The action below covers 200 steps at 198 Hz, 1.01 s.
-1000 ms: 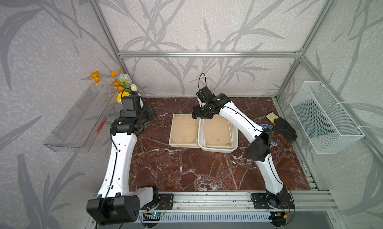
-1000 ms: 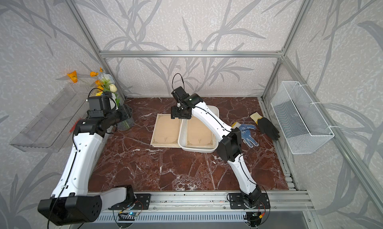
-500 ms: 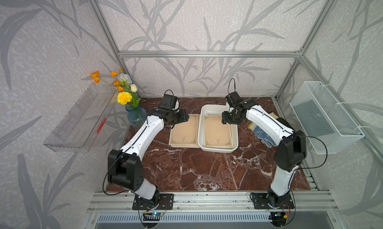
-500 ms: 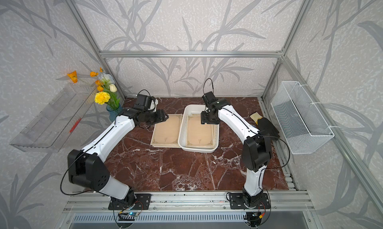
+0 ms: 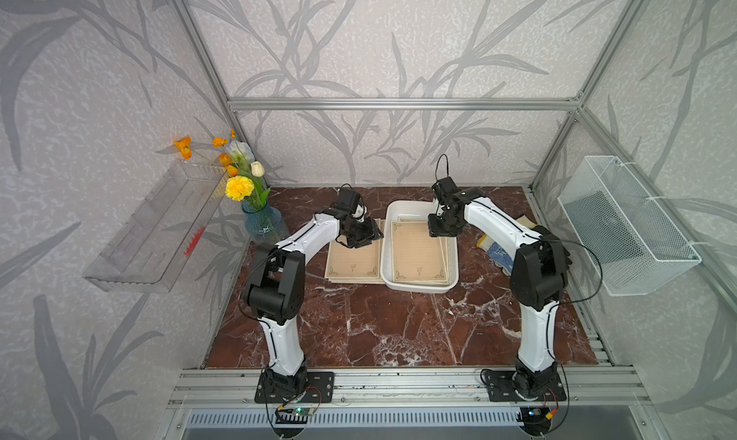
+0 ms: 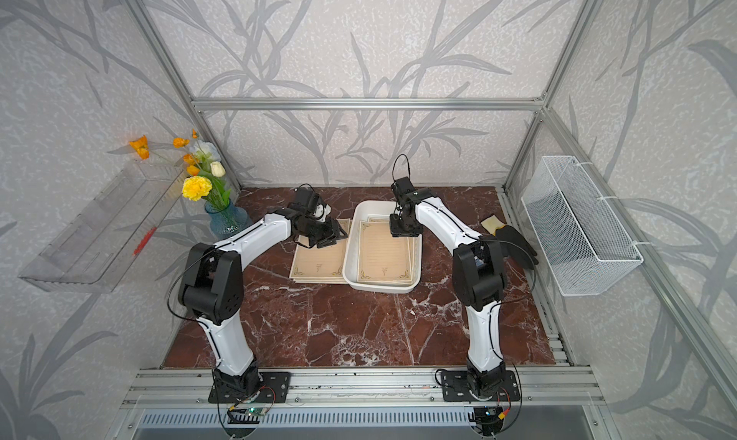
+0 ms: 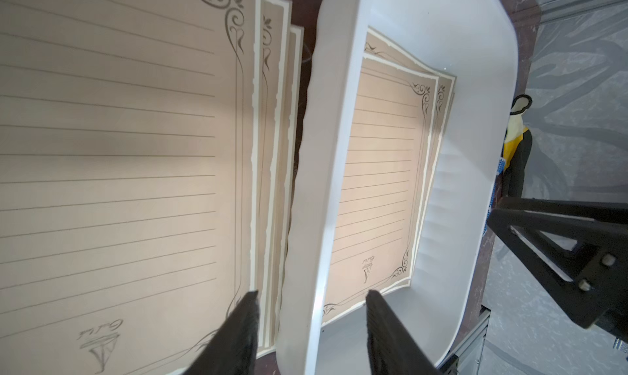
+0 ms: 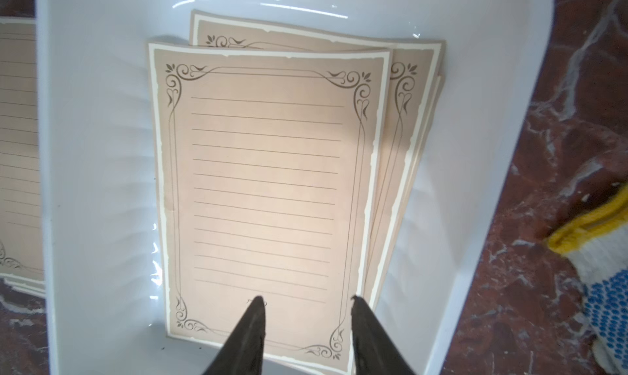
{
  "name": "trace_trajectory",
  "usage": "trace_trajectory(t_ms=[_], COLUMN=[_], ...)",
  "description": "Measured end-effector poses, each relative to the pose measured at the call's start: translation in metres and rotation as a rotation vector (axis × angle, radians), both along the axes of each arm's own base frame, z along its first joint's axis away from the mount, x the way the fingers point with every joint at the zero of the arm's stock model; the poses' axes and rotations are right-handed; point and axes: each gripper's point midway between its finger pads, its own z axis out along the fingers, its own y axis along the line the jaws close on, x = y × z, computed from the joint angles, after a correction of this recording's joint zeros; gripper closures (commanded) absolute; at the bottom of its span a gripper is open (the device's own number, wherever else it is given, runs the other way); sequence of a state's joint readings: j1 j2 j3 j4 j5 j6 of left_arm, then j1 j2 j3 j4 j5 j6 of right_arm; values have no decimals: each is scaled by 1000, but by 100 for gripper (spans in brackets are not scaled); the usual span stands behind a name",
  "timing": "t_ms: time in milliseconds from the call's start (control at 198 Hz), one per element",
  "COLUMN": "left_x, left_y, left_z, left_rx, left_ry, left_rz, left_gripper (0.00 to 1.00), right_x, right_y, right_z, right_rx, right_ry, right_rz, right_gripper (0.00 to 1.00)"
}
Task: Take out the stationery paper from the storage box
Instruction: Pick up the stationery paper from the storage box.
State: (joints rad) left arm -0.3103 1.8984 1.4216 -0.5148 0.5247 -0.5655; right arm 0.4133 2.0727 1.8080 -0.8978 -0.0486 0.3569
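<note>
"How far along am I?"

"Part way, I'd judge. A stack of tan, ruled stationery paper with dark ornate corners lies on the brown marble bench, just beside the shallow white plastic storage box. Several more sheets lie fanned inside it (those are what you have left)."

"And my end effectors?"

"Both have their jaws apart and hold nothing. Your right end effector hovers above a short end of the top sheet. Your left end effector straddles the box wall facing the stack."

Red-brown marble tabletop with white storage box, stationery paper stack just beside it, blue vase, gloves.
</note>
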Motion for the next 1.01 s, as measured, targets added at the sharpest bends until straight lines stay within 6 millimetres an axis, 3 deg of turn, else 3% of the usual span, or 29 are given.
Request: trace_trajectory(t_ms=[167,374,733,1011], left_x=[-7,-6,0,-3], left_y=[-18,-34,-41,-43], left_z=[-16,-13,-12,-13], left_rx=[-20,-46,-50,-47], left_ry=[45,39,37,44], left_rz=[-33,-64,-64,-64], left_gripper=[50,50,49,49], right_x=[5,11,23,21], right_y=[-7,-14,-18,-27], right_z=[-20,-29,-42,-56], right_rx=[-25,-39,-97,-157], right_ry=[43,60,73,106], right_rz=[-5,-13,-1,-3], right_gripper=[52,48,44,42])
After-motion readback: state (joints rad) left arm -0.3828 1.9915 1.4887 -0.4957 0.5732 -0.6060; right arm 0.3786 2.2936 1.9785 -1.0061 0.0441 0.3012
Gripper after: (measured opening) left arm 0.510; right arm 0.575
